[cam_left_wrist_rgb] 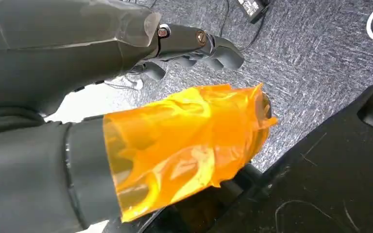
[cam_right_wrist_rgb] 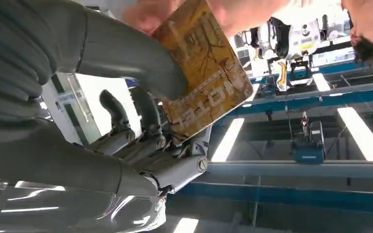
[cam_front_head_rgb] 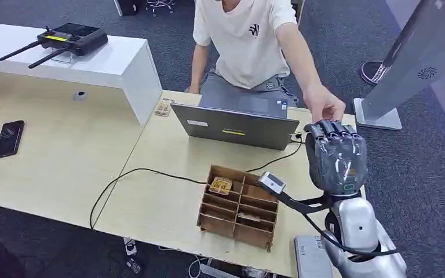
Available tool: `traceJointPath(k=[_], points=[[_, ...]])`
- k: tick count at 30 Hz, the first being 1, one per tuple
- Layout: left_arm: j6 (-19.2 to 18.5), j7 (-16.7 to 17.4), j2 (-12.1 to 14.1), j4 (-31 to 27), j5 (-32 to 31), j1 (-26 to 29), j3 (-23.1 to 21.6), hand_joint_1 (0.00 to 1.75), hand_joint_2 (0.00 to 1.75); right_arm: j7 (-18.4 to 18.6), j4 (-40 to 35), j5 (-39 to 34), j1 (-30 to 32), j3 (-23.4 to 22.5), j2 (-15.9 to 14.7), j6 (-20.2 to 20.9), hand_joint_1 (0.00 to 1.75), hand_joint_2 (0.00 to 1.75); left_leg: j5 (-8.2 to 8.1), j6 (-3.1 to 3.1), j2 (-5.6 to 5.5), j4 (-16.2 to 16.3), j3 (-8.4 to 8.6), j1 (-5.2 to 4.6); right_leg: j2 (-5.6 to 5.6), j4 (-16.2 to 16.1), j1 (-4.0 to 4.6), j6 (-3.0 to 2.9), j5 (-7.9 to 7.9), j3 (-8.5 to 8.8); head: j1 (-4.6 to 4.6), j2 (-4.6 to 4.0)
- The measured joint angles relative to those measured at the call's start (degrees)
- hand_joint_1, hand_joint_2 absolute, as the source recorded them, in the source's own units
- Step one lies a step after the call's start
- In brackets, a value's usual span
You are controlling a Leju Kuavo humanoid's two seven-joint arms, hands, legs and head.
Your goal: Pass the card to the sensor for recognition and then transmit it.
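Laptop point(cam_front_head_rgb: 236, 123) sat on bench point(cam_front_head_rgb: 150, 202), behind compartment box point(cam_front_head_rgb: 239, 206); phone point(cam_front_head_rgb: 8, 139) far left; person point(cam_front_head_rgb: 246, 40) behind laptop.

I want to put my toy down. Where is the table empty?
The table is bare between the black phone and the cable. It is crowded near the laptop, the wooden box and the right hand holding the card.

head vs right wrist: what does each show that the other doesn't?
Head alone: the table with laptop, wooden organizer, phone, and the standing sensor. Right wrist alone: the card, pinched by the right robot hand, with the person's fingers on its far edge. Both: that robot hand raised, and the person reaching to it.
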Motion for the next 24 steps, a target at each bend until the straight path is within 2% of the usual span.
traceJointPath(k=[16, 24], points=[[0.3, 0.2, 0.0, 0.0, 0.5, 0.3, -0.1, 0.00, 0.00, -0.9, 1.2, -2.1, 1.7, -1.9, 1.1, 0.0, 1.75, 1.75, 0.00, 0.00, 0.00, 0.0, 0.00, 0.00, 0.00, 0.0, 0.00, 0.00, 0.00, -0.01, 0.00, 0.00], [1.5, 0.4, 0.0, 0.0, 1.2, 0.9, 0.0, 0.00, 0.00, -2.9, -1.2, -10.1, 5.2, -5.0, 3.1, -2.5, 1.75, 1.75, 0.00, 0.00, 0.00, 0.0, 0.00, 0.00, 0.00, 0.0, 0.00, 0.00, -0.01, -0.01, 0.02, 0.00]])
